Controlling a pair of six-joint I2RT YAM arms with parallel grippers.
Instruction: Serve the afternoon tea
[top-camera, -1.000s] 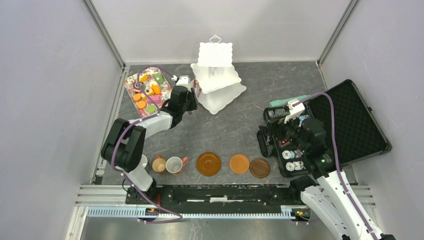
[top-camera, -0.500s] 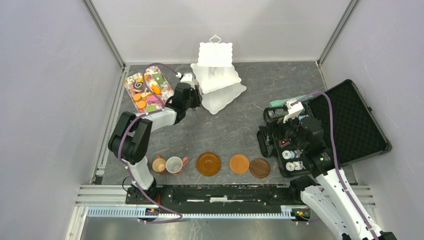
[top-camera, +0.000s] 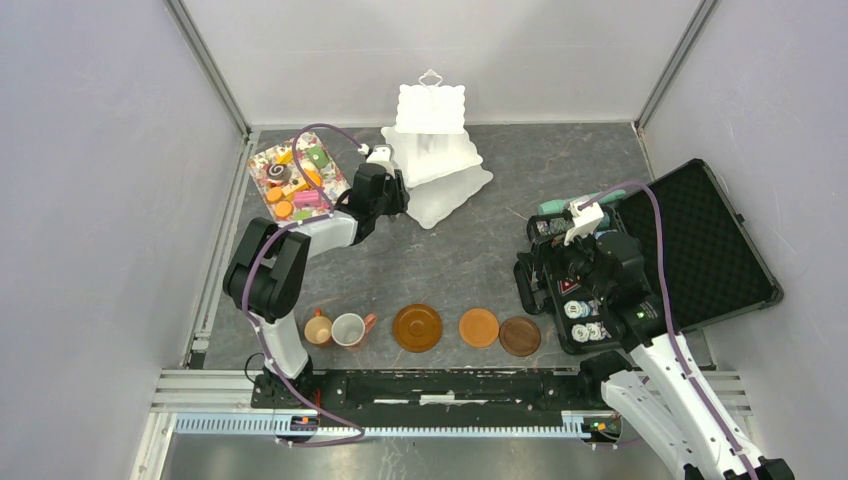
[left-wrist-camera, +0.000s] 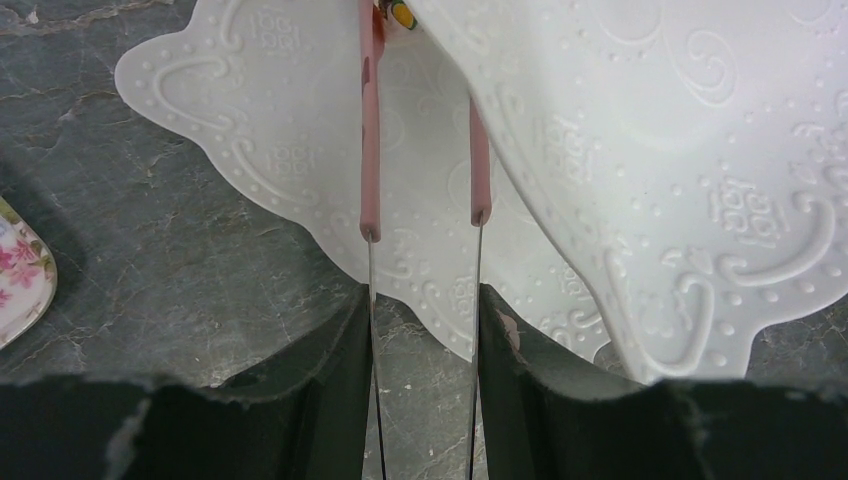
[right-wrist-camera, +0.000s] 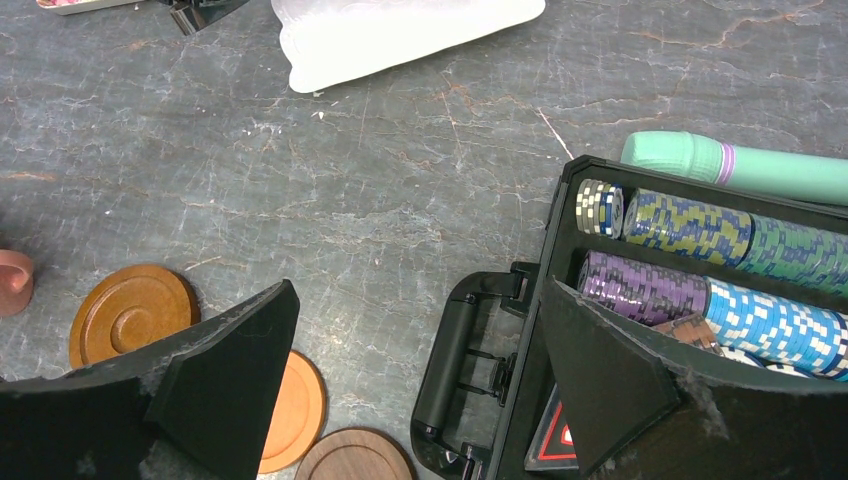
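Left gripper (left-wrist-camera: 420, 300), part-closed on pink-tipped wire tongs (left-wrist-camera: 370, 150), was beside the white scalloped three-tier stand (top-camera: 440, 160); cake placement seemed next; right gripper (right-wrist-camera: 418, 290) gaped empty.

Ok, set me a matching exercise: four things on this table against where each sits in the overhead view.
Things:
1. white tiered stand
2. saucers
3. floral tray
4. black case

Places:
A. in a row at the near edge
B. far left corner
C. right side, lid open
D. far middle

Pairs: 1-D, 2-A, 3-B, 4-C
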